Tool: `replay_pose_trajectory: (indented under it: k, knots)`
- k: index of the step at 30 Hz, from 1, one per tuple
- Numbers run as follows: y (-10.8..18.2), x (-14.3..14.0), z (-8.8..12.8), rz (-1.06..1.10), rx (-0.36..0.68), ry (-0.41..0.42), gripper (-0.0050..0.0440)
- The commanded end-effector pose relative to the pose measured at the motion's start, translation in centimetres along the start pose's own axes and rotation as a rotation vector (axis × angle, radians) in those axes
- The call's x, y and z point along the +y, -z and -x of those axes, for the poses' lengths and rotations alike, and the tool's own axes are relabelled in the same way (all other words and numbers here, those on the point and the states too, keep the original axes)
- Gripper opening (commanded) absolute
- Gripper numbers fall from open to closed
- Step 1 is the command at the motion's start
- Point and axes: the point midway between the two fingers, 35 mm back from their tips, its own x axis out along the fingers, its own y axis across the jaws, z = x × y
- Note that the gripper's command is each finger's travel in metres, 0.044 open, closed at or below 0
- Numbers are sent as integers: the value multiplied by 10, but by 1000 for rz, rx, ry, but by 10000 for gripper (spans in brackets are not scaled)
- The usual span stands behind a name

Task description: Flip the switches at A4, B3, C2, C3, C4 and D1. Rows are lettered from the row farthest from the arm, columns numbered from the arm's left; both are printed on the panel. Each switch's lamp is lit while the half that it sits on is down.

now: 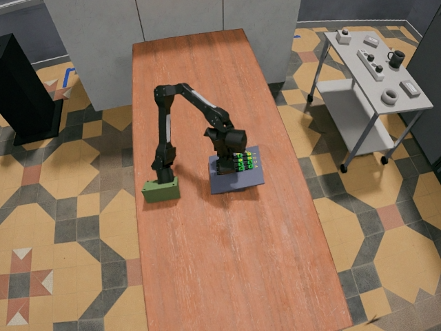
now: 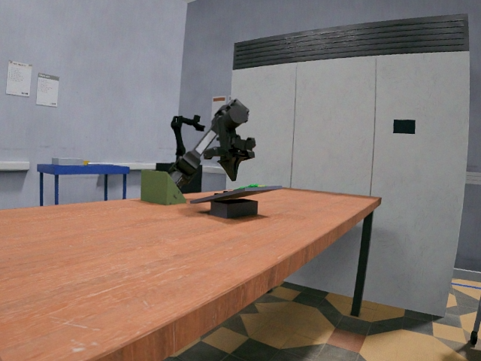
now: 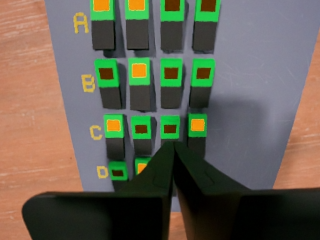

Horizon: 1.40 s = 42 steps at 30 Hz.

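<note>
The grey switch panel lies tilted on the table and also shows in the overhead view. Its rows are lettered A to D. Lamps A1, A2, B2, C1, C4 and D2 are lit orange. A3, A4, B1, B3, C2, C3 and D1 are dark. My gripper is shut and empty, its tip just on the near side of C3. It hides D3 and D4. In the side view the gripper hangs a little above the panel.
The arm's green base block stands left of the panel. A dark block props the panel up. A white cart with small objects stands off the table at the right. Grey cabinets stand behind the table.
</note>
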Motion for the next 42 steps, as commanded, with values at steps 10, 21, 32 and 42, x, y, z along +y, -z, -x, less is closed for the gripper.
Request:
replay_pose_trajectory:
  k: [10, 21, 32, 42]
  knots:
    - [-2, 1, -14, 0, -7, -4, -50]
    - [-3, 1, -26, 1, -8, -3, -50]
    - [-6, 1, -23, 12, -18, 4, -50]
    - [-6, 1, -23, 12, -18, 4, -50]
